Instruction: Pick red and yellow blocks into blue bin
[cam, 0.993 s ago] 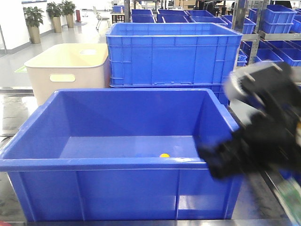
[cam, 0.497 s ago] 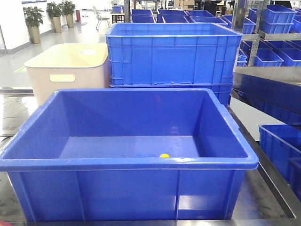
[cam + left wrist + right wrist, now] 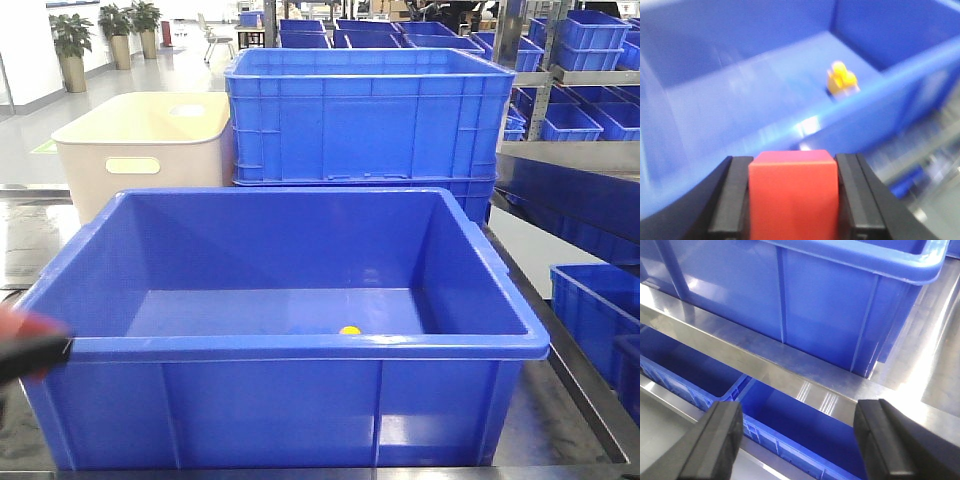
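The left gripper (image 3: 792, 192) is clamped on the red cube (image 3: 792, 190), one black finger (image 3: 732, 200) pressed to each side; only the cube's top and near face show, and its lower part is cut off by the frame edge. In the front view this gripper is just a red and black blur (image 3: 30, 345) at the near left corner of the blue bin (image 3: 300, 350), too smeared to read. The left wrist view is itself motion-blurred. The right gripper (image 3: 797, 440) stands wide with nothing between its fingers, hanging over the steel bench (image 3: 790, 372) edge beside the bin's outer wall, with lower blue crates (image 3: 805, 425) beneath. The yellow brick (image 3: 841, 80) lies on the bin floor close to the near wall, right of centre; from the front only a sliver of it (image 3: 349, 330) peeks above the thick rolled rim. Beyond stand a cream tub (image 3: 140, 150) at far left and a taller ribbed blue crate (image 3: 370, 115) behind the bin
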